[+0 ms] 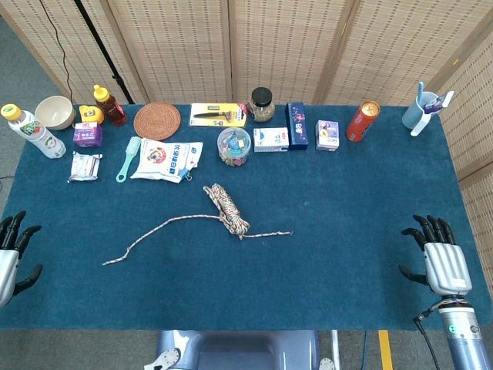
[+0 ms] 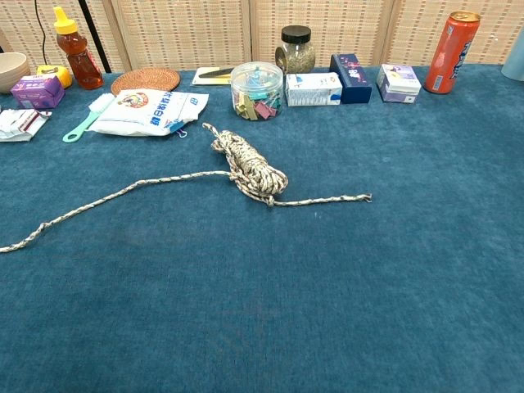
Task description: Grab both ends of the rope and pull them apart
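Both hands open, left hand [image 1: 14, 250], right hand [image 1: 441, 258]

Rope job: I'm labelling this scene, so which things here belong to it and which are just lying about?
Job: rope, left hand, right hand.

Lying about: can, jar, clip tub, brush, bag, coaster, bowl, bottle, boxes.

Head view looks steeply down; chest view sits lower, nearer; both share the rope [image 1: 226, 208].
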Controlling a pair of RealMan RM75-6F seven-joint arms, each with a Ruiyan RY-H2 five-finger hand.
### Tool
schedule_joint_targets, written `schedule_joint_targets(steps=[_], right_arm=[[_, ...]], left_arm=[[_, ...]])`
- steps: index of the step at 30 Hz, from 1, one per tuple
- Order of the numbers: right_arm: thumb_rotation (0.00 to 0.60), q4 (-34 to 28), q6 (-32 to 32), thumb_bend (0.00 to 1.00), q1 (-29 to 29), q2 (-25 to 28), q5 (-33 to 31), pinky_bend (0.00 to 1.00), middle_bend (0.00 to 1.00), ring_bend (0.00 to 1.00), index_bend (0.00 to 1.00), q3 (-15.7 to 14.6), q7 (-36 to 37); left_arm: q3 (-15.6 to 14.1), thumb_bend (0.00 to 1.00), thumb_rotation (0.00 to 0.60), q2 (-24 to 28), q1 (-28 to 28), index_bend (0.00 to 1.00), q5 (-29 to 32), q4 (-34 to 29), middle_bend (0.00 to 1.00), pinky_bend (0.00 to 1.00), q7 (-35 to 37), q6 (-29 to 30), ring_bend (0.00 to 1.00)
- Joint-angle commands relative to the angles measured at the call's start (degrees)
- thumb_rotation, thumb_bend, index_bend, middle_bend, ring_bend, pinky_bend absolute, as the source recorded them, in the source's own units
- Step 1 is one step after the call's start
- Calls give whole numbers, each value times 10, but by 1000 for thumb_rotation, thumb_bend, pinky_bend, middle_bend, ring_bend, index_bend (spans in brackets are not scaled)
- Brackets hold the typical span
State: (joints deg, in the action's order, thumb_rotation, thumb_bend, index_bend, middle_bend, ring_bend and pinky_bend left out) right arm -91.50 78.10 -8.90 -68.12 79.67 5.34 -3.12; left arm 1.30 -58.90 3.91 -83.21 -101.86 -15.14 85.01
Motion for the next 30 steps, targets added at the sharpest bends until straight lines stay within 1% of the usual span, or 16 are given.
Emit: schedule_joint_targets(steps=[1, 10, 17, 30], right_arm=[[600, 1, -1, 198, 0, -1, -1, 12, 133, 24, 308, 0, 0], [600, 1, 1, 198, 0, -1, 1, 20, 134, 27, 309, 0, 2], [600, 3, 3, 197, 2, -3, 1, 28, 141, 33, 315, 0, 6], [600, 8, 8, 198, 5, -4, 6, 40, 167, 50, 348, 0, 25]], left_arm=[[0, 274, 600, -1, 0, 206, 1, 1, 36, 15, 0, -2, 17], [1, 274, 600, -2, 1, 206, -4, 2, 36, 15, 3, 1, 17], [0, 275, 600, 1, 3, 212, -4, -1, 40, 15, 5, -4, 38], [1, 275, 600, 1, 8, 235, -7, -6, 41, 15, 0, -9, 38]])
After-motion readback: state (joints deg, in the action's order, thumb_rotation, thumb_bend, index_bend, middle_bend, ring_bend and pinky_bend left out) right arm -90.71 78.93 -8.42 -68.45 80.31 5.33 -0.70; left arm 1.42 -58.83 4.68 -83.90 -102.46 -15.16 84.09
